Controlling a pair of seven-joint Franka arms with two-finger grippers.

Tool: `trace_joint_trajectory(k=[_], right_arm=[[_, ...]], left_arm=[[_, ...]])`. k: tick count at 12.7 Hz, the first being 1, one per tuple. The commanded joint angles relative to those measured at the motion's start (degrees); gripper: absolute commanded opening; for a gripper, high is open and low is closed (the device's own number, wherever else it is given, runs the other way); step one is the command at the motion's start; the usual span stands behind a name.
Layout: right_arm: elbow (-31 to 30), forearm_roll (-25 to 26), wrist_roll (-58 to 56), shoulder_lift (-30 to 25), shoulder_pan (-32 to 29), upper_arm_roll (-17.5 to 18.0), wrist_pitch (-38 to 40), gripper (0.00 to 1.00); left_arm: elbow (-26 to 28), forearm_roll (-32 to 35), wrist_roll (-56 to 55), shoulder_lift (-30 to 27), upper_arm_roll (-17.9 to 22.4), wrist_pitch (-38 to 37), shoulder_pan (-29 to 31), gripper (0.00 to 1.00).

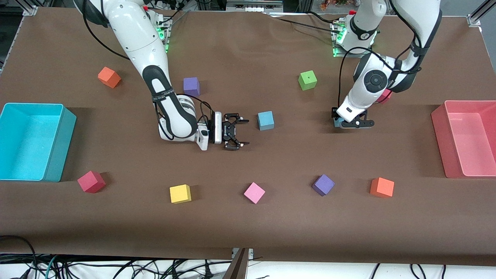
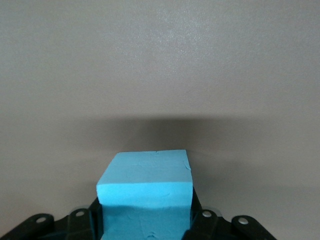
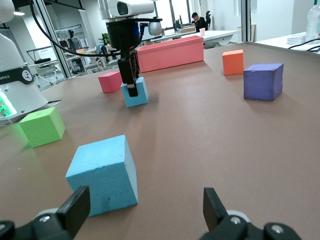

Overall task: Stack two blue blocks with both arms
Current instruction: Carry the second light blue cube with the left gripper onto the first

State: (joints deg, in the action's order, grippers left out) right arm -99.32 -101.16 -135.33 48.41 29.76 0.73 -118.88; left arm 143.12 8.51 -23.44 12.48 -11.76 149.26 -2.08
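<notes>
A brown desk [image 1: 248, 50] holds scattered foam cubes, seen from a high camera facing two white robot arms.

The left pincer [image 1: 350, 123] is down at the desk surface toward the left arm's end, closed on a light blue block [image 2: 145, 192]. The left wrist view shows that block clamped between the black fingers [image 2: 80, 222], resting on the desk. A red cube [image 1: 385, 95] sits just beside this arm, partly hidden by it.

The right pincer [image 1: 235, 131] lies low near the middle of the desk, turned sideways, its fingers [image 3: 75, 207] spread wide and holding nothing. The second blue block [image 1: 266, 120] sits on the desk just beside it, untouched.

A cyan bin [image 1: 33, 141] stands at the right arm's edge of the desk and a pink bin [image 1: 465, 137] at the left arm's edge.
</notes>
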Motion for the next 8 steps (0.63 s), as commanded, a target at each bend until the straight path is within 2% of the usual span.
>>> trace_joint_trajectory(k=[1, 3, 8], right_arm=[[0.1, -2.5, -2.0, 1.2, 0.6, 0.2, 0.3, 1.0], [0.2, -4.2, -2.1, 1.2, 1.5, 0.1, 0.3, 1.0], [0.9, -4.3, -2.1, 1.2, 1.7, 0.1, 0.1, 1.0]], left_arm=[[0.5, 1.6, -0.5, -1.0, -0.3, -0.2, 0.3, 0.22], [0.0, 1.6, -0.6, -3.2, -1.2, -4.2, -0.3, 0.22], [-3.8, 0.7, -1.1, -6.9, -4.2, -13.3, -0.3, 0.21]])
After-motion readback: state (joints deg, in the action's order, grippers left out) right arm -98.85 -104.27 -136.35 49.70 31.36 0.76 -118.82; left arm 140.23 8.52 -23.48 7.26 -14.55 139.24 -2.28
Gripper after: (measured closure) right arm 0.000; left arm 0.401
